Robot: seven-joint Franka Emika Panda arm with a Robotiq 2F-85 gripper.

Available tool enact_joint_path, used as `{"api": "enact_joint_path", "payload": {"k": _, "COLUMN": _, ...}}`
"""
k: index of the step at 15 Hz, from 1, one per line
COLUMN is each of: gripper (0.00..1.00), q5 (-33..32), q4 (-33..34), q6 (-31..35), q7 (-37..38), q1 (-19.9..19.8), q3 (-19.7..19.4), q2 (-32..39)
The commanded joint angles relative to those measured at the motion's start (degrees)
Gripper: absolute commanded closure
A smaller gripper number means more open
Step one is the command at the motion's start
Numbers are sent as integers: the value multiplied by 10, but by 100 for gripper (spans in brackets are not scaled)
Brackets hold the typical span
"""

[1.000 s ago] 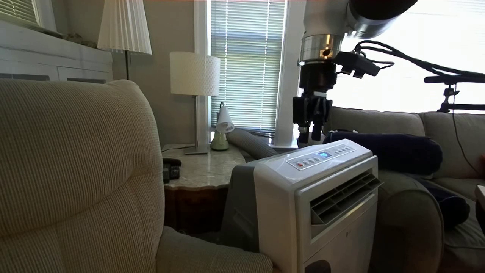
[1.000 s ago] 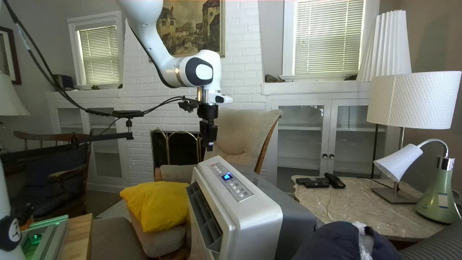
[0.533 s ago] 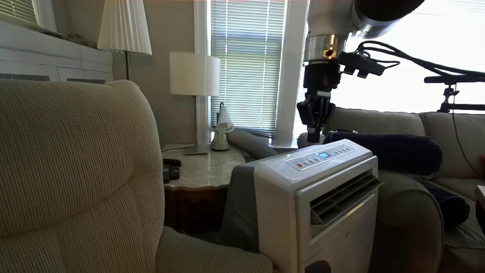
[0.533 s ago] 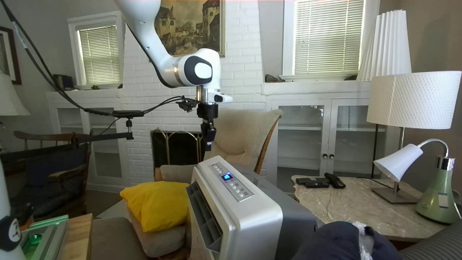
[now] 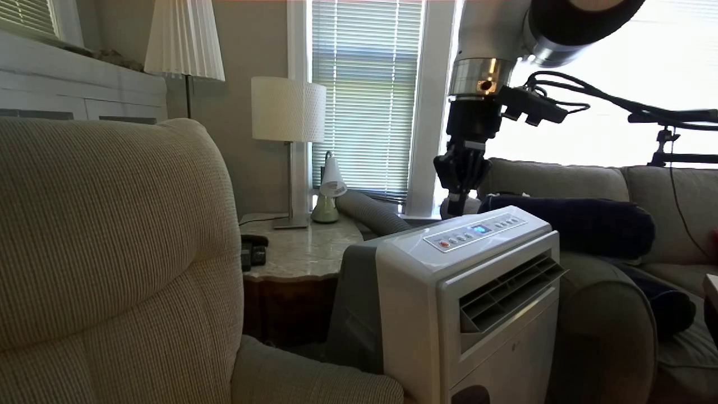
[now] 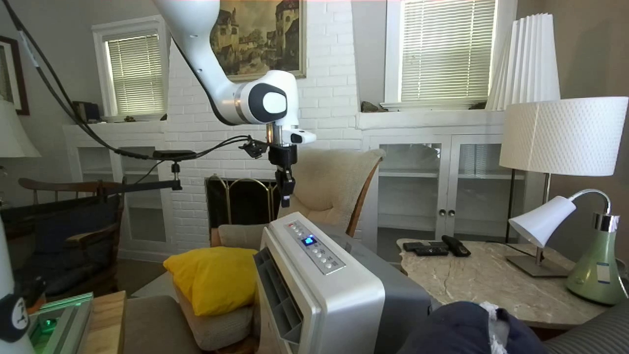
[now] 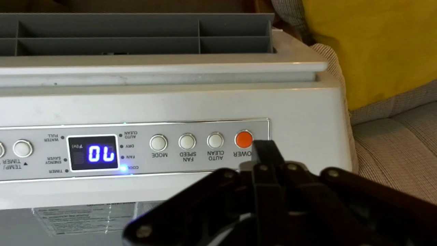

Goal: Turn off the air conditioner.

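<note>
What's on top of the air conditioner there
The air conditioner has a control panel on top: an orange power button, white buttons and a lit display. In the wrist view, the gripper hides part of the power label and the panel's nearby corner.

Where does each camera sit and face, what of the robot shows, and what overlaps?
In an exterior view: beside a beige armchair, facing the portable air conditioner from its power button end, window blinds beyond; gripper and arm's end show.
In an exterior view: nearer the air conditioner's opposite end, facing a white brick wall; more of the arm shows.
Wrist view: above the control panel, looking down on it; the gripper's fingers show.
Both exterior views share the air conditioner, gripper and stone-topped side table.
</note>
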Motion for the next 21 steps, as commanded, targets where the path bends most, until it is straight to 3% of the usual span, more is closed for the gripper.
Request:
{"api": "enact_joint_path", "payload": {"k": 1, "gripper": 100, "q5": -25, "q4": -4, "q6": 29, "q7": 38, "q1": 8, "q3": -6, "q2": 13}}
{"api": "enact_joint_path", "payload": {"k": 11, "gripper": 100, "q5": -61, "q4": 4, "q6": 57, "q7": 88, "q1": 26, "q3": -24, "q2": 52}}
{"api": "enact_joint_path", "payload": {"k": 21, "gripper": 100, "q5": -71, "q4": 11, "q6": 76, "q7": 90, "q1": 41, "q3": -37, "q2": 82}}
